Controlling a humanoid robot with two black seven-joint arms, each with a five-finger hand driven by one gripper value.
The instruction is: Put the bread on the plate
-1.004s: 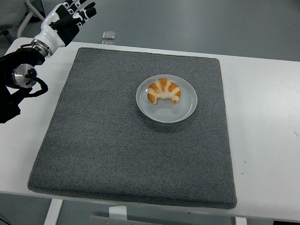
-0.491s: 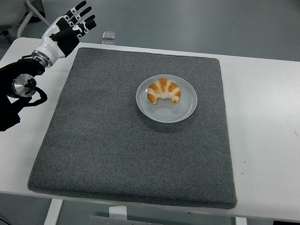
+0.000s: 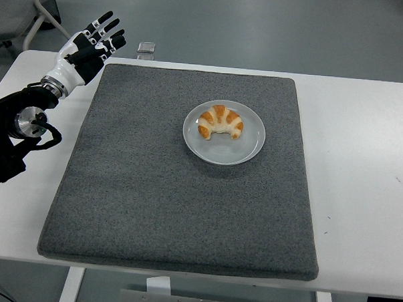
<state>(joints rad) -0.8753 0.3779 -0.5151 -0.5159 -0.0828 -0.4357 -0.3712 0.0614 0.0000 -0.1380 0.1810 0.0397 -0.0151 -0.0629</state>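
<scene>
White desk [image 3: 361, 171], flat, clean apart from a few tiny dark specks on rt side. Covered over most of centre by square grey felt-type mat [image 3: 152, 202], edges slightly rounded, lying flat. Beyond desk: grey-blue floor [image 3: 274, 27]; chair base or frame part-visible at top-left corner. Small clear/silver item [image 3: 146, 48] at far desk edge, just beyond mat's far-left corner; too small to identify. Black fitting at bottom-rt under desk edge, pale marks on it, not legible. No readable brand or label anywhere.

Bread [image 3: 220, 122]: croissant, golden-brown w/ pale bands, lying on white round plate [image 3: 245, 149], toward plate's far-left portion. Plate sits on mat, slightly rt of centre and toward far half.

Left hand [image 3: 92, 44]: black-and-white, raised above desk's far-left corner beside mat edge, fingers [image 3: 105, 20] extended and spread apart, holding nothing. Well apart from plate. Black arm enters from left edge.

Right hand: not seen.
</scene>
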